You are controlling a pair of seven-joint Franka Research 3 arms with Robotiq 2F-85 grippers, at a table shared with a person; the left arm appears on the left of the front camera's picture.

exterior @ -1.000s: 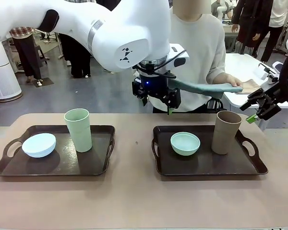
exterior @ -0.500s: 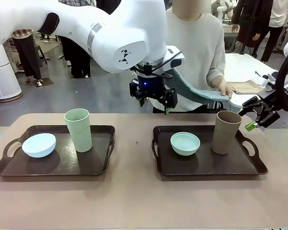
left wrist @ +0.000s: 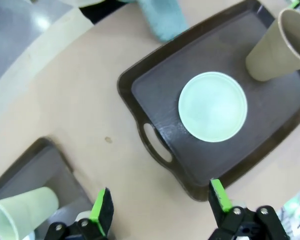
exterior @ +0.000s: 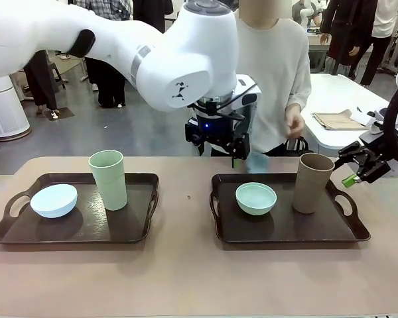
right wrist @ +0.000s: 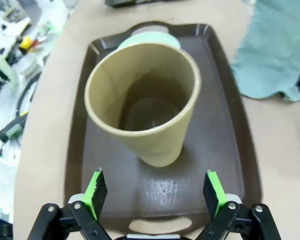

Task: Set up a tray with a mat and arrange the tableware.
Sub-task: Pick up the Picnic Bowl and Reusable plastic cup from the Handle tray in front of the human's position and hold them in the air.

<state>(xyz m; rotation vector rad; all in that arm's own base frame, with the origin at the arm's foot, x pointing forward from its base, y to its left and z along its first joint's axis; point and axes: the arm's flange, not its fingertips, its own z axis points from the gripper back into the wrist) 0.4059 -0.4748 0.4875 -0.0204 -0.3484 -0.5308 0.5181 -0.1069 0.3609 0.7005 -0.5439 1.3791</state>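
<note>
Two dark trays sit on the table. The left tray (exterior: 79, 228) holds a pale blue bowl (exterior: 54, 200) and a light green cup (exterior: 108, 179). On the right tray (exterior: 285, 228) stand a mint green bowl (exterior: 256, 198) and a brown cup (exterior: 312, 182). A teal mat (exterior: 257, 161) hangs at the far table edge, below the person's hand (exterior: 293, 126). My left gripper (exterior: 219, 151) hovers open above the gap between the trays; below it lie the mint bowl (left wrist: 212, 106) and the mat (left wrist: 160, 17). Open too, my right gripper (exterior: 348, 171) hangs beside the brown cup (right wrist: 145, 107).
A beige folded cloth (exterior: 338, 119) lies on the white side table (exterior: 331, 93) behind the person. Bare tabletop stretches along the near edge and between the trays. Other people stand in the background.
The person has swung the teal mat from the side table down to the far table edge. My right gripper has dropped closer to the brown cup. My left gripper has shifted slightly.
</note>
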